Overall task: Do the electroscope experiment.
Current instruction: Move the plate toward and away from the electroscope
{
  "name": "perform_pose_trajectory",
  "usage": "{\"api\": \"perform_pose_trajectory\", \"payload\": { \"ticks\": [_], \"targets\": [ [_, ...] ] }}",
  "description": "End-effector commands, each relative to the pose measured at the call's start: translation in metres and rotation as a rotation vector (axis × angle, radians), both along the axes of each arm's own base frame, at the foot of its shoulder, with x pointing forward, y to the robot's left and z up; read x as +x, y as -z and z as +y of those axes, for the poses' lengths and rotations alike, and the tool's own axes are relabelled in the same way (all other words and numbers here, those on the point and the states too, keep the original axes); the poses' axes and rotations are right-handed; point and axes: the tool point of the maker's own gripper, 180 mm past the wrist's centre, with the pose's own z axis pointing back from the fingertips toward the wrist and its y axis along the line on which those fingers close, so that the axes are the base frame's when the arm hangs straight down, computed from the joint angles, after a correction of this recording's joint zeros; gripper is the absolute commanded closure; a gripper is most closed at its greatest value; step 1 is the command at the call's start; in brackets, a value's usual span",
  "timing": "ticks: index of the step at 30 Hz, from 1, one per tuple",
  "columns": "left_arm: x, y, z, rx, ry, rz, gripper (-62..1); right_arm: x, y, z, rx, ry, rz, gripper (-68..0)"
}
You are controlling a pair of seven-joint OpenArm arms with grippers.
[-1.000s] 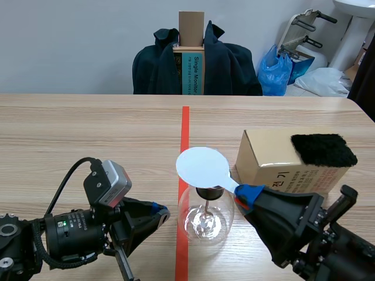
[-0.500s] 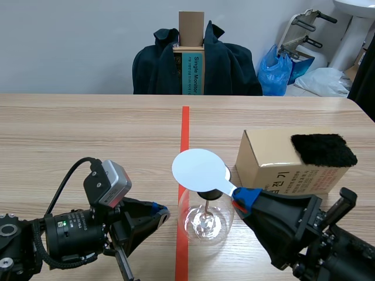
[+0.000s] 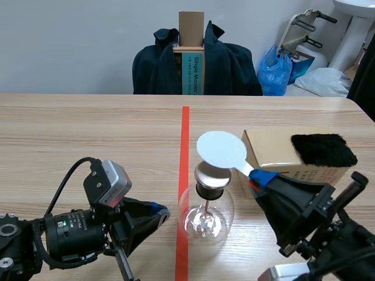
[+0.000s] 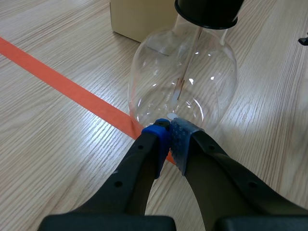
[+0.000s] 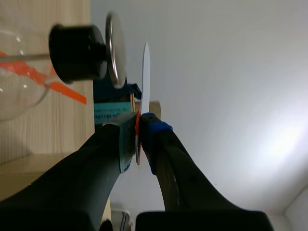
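Electroscope [image 3: 206, 212] stands on the tape line, white disc [image 3: 221, 149] just above its cap, pinched by right gripper [image 3: 259, 177]; left gripper [image 3: 163, 212] closed empty at its base; rear box [image 3: 195, 73] reads "Single Monitor".

I have the scene camera high above the arms, facing along the bench [image 3: 88, 129] toward the back wall [image 3: 70, 47], with the flask [image 3: 206, 218] close in front. The left wrist camera looks forward and down past the left fingers [image 4: 155, 147] from very near the flask. The bulb sits in the upper middle of its view, with the cardboard box [image 4: 137, 19] behind the flask. The right wrist camera is rolled sideways, level with the flask's stopper [image 5: 77, 53], looking past the right fingers [image 5: 153, 134]. All three views share the flask; scene and left wrist also share the box.
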Motion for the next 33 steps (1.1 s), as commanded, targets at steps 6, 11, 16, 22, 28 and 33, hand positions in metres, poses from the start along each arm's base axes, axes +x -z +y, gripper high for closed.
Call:
{"api": "perform_pose_trajectory", "payload": {
  "ticks": [6,11,16,22,28,33],
  "targets": [
    [0.003,-0.009,-0.003,-0.024,0.000,-0.019,-2.7,0.024,-0.013,-0.028,0.001,0.149,-0.042,-0.8],
    [0.003,-0.009,-0.003,-0.024,0.000,-0.019,-2.7,0.038,-0.018,-0.054,-0.003,0.277,-0.059,-0.8],
    [0.003,-0.009,-0.003,-0.024,0.000,-0.019,-2.7,0.050,-0.048,-0.081,0.015,0.386,-0.152,-0.8],
    [0.003,-0.009,-0.003,-0.024,0.000,-0.019,-2.7,0.051,-0.119,-0.110,0.102,0.484,-0.319,-0.8],
    [0.003,-0.009,-0.002,-0.023,0.000,-0.018,-2.7,0.036,-0.178,-0.129,0.174,0.535,-0.450,-0.8],
    [-0.001,-0.007,0.002,-0.017,-0.004,-0.013,-2.7,0.024,-0.210,-0.145,0.238,0.577,-0.510,-0.8]
  ]
}}
